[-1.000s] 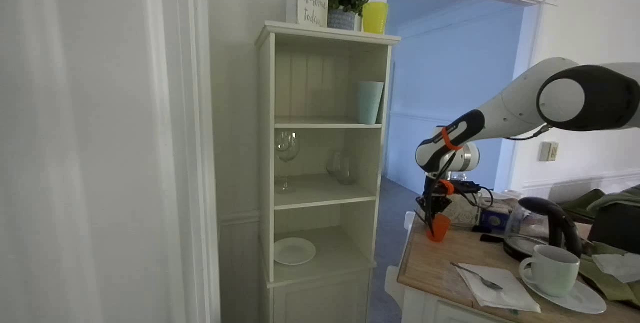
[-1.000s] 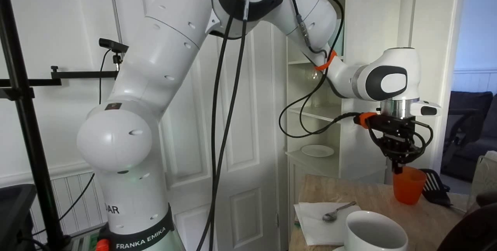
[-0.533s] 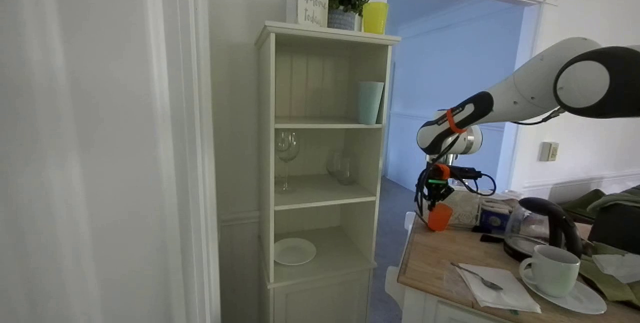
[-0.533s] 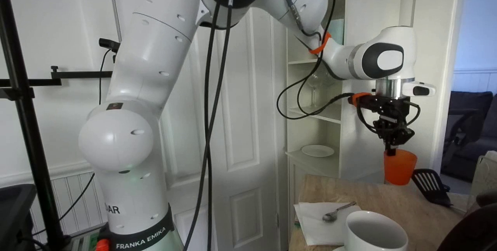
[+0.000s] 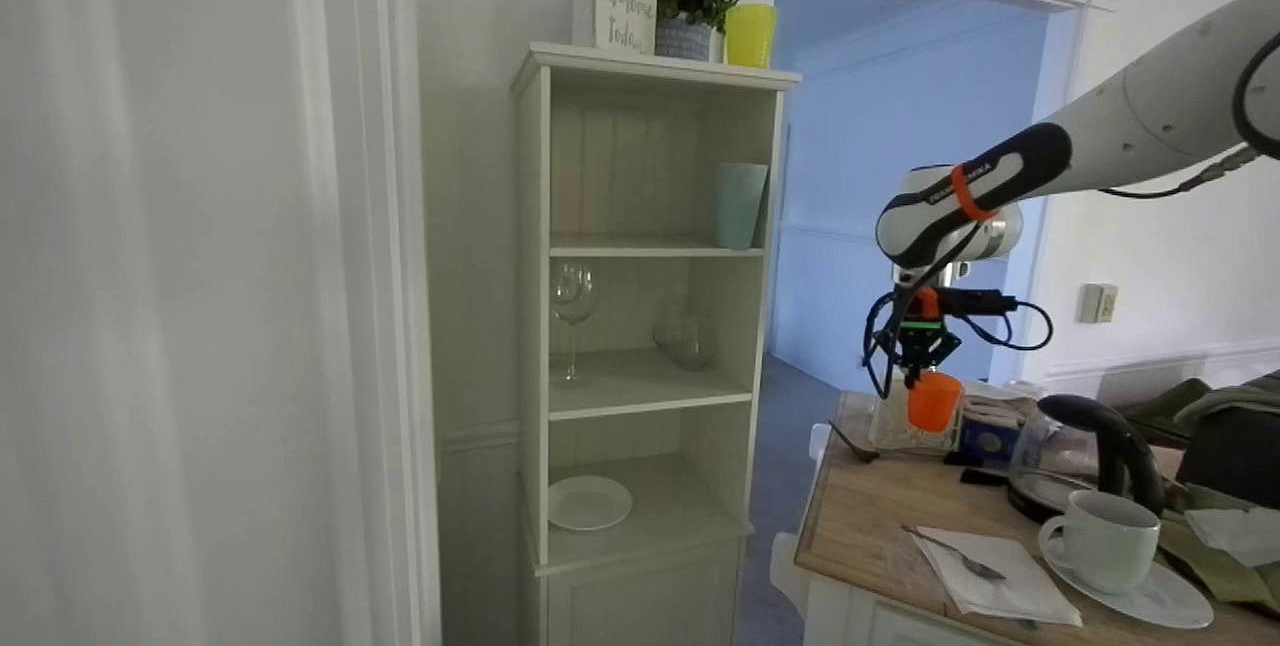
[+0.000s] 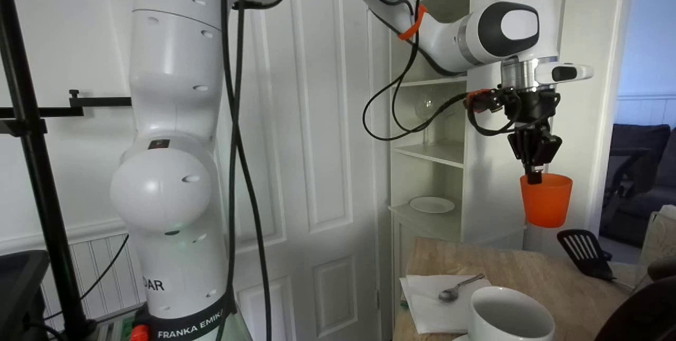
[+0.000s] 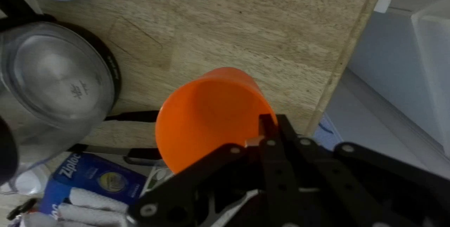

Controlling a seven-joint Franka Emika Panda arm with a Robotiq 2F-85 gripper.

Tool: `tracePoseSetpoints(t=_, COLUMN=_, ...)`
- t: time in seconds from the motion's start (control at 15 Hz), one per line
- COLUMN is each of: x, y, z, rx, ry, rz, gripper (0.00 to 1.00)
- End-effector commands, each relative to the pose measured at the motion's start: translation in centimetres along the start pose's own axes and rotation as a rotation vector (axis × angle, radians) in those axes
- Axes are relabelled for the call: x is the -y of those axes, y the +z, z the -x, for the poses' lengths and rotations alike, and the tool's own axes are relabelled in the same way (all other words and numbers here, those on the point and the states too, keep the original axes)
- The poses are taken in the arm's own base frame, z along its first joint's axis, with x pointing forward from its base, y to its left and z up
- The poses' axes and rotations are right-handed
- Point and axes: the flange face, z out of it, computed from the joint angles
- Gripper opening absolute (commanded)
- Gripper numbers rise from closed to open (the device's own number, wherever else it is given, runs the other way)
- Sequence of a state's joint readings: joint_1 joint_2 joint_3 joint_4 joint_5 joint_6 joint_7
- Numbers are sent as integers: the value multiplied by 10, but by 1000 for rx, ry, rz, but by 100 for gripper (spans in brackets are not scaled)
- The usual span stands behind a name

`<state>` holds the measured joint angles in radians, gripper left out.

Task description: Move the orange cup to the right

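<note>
Orange cup (image 6: 549,204) held aloft. Cabinet (image 5: 640,381) left of it in both exterior views. Table (image 5: 870,516) below, cup over far part. Kettle (image 5: 1060,456) on table, nearer, right of cup. Claw (image 7: 276,124) nearly closed, cup's rim pinched between, one finger inside, one outside. Napkin (image 5: 1030,596) at near end, left of saucer (image 5: 1172,605). White mug (image 5: 1112,544) on saucer. Spoon (image 6: 449,294) lying on napkin.

A tall, open-shelved white cabinet (image 5: 640,601) stands between a paneled white door (image 6: 338,193) and a white door frame (image 5: 1058,66) that gives onto bluish walls (image 5: 900,136) and dark furniture (image 6: 636,145); a blue-gray floor (image 5: 785,466) runs beside the softly lit, wood-topped desk (image 5: 860,516), a pale wall (image 5: 1200,276) behind it.
</note>
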<state>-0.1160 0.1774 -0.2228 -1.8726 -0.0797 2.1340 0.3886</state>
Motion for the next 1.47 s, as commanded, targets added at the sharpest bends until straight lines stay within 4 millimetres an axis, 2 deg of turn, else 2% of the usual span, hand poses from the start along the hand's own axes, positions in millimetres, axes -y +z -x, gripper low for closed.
tracePoseSetpoints(t=0.0, x=-46, y=-28, z=36, rx=20, ry=82, rz=22, gripper=1)
tracePoseSetpoints(t=0.27, x=-99, y=-50, z=55, rx=8, ry=206, rz=18, gripper=1)
tracePoseSetpoints(t=0.53, x=-147, y=-54, z=76, rx=17, ry=321, rz=9, gripper=1)
tracePoseSetpoints(t=0.93, x=-197, y=-46, z=109, rx=32, ry=456, rz=24, gripper=1)
tracePoseSetpoints(t=1.27, x=-231, y=-40, z=126, rx=87, ry=546, rz=22, gripper=1)
tracePoseSetpoints(t=1.4, x=-254, y=-32, z=128, rx=104, ry=595, rz=55, gripper=1)
